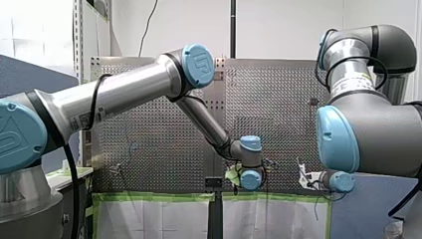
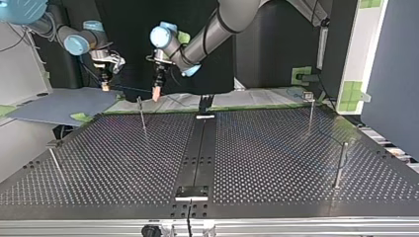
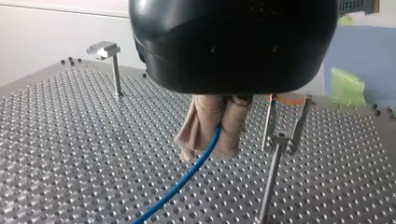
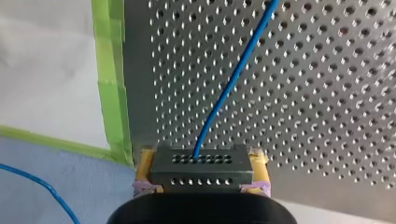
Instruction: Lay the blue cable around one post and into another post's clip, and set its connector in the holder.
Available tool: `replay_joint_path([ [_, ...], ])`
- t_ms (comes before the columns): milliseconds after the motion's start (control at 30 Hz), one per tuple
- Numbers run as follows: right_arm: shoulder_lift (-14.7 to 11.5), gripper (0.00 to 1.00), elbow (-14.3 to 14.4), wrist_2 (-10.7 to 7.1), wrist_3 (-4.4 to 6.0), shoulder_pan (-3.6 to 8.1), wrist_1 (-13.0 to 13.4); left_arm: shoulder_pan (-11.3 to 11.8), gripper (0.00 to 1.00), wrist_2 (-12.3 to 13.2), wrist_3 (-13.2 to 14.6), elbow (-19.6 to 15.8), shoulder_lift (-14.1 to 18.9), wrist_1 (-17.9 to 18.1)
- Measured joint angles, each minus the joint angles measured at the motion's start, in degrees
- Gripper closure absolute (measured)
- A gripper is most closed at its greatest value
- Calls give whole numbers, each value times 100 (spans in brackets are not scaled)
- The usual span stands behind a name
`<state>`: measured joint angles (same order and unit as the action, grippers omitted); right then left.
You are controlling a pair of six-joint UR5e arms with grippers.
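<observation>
My left jaws pinch the blue cable point(image 3: 187, 176), right jaws clamp its connector point(image 4: 201, 168) between them; routing and seating not yet done.

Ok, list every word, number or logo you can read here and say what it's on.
No quotable text anywhere.
Blue elbow cap, my left arm: moulded logo, letters not legible.
Pale sticker, same arm: too small to read.
White band label, my right arm: blurred.

left gripper point(image 3: 208, 144) and right gripper point(image 4: 201, 164) clamped, side by side
</observation>
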<state>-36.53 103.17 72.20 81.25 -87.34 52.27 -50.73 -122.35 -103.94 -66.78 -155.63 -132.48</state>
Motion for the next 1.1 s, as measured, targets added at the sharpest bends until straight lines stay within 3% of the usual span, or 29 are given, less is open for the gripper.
replay_joint_path([
  [267,0,100,-67,65,57,119,32,102,100,166,-20,56,-230,49],
  [633,0,100,-289,78,185,121,-14,297,100,369,-36,155,-277,187],
  [1100,0,100,-439,64,111,92,-141,400,100,496,-44,565,-528,-95],
])
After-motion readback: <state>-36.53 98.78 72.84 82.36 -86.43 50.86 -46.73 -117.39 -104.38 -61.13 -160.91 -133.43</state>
